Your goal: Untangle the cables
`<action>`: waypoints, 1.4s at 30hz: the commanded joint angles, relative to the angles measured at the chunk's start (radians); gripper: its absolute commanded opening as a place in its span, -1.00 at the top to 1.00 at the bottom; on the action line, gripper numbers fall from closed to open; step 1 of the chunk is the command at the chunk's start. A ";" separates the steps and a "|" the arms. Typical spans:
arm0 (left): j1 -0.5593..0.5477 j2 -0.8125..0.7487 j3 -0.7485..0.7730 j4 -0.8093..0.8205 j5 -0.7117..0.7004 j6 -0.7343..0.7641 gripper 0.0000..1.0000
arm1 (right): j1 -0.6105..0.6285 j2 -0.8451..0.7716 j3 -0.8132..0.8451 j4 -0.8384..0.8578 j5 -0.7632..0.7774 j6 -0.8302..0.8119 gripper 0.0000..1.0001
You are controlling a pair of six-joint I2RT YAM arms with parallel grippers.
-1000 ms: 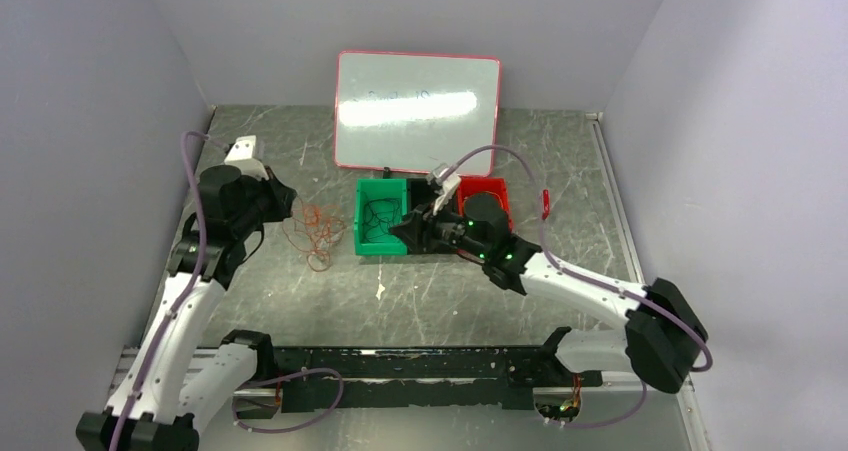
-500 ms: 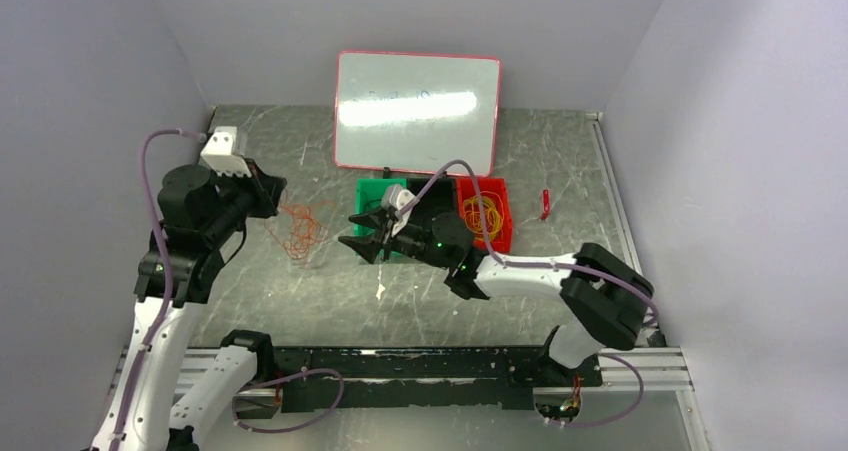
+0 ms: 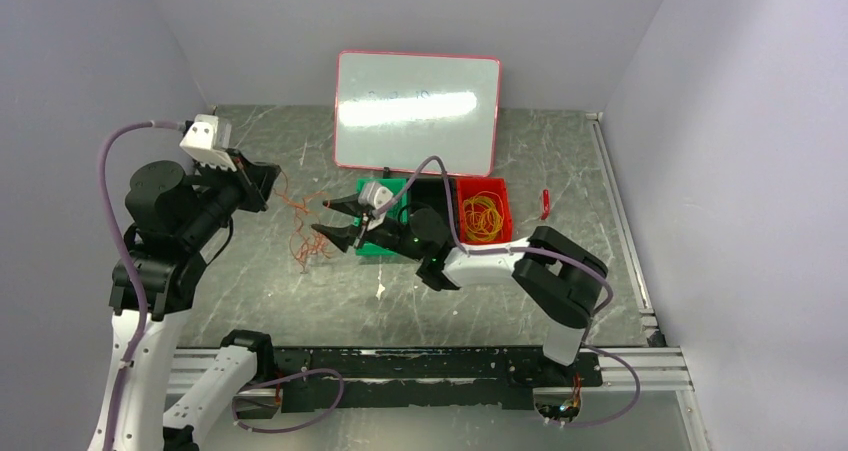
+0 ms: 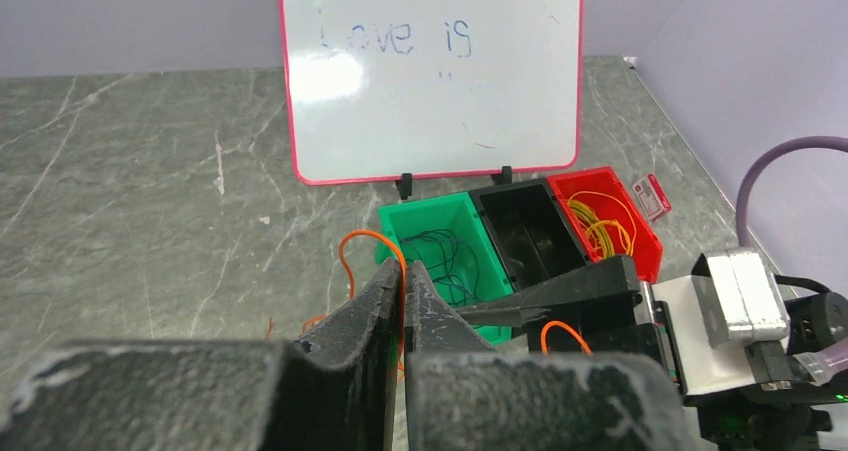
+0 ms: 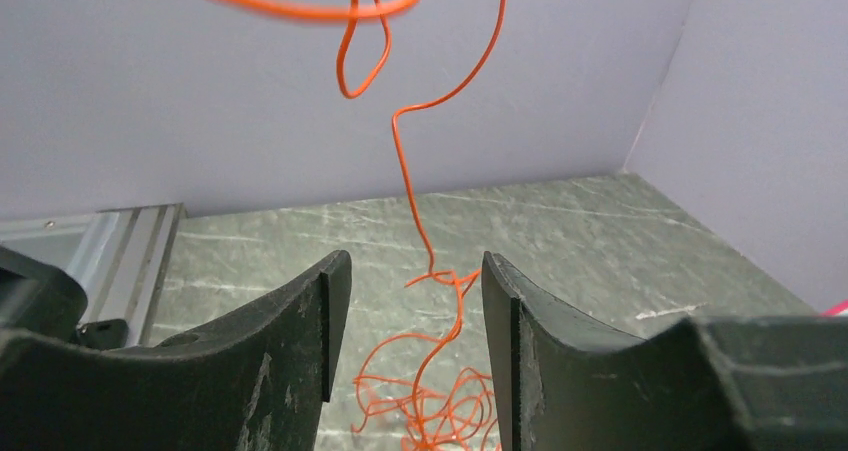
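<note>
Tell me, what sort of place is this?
Probably a robotics test booth: plain walls box in a marbled table, two robot arms are bolted at its near edge, and a whiteboard, bins and tangled orange cables look staged for practice.

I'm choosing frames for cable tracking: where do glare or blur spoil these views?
Top external: a glare band across the whiteboard washes out most of its writing. Left wrist: only a small glare patch there, writing readable; the shut left gripper looks slightly soft up close. Right wrist: the orange cable is sharp lower down, but its topmost loop is blurred.
</note>
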 commanded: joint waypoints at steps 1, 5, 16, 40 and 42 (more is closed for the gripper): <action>0.004 0.013 0.059 -0.027 0.043 0.002 0.86 | 0.006 0.063 0.064 0.085 0.011 -0.034 -0.09; 0.004 0.026 0.099 -0.046 0.039 0.007 0.86 | 0.005 0.123 0.152 0.074 -0.004 -0.044 -0.09; 0.004 0.057 0.214 -0.083 0.065 -0.008 0.86 | 0.006 0.305 0.374 0.041 0.013 -0.015 0.01; 0.004 0.191 0.627 -0.032 -0.015 -0.041 0.86 | 0.013 0.449 0.336 0.024 -0.021 0.147 0.59; 0.004 0.201 0.647 -0.011 -0.016 -0.050 0.86 | 0.019 0.462 0.329 0.020 -0.027 0.153 0.61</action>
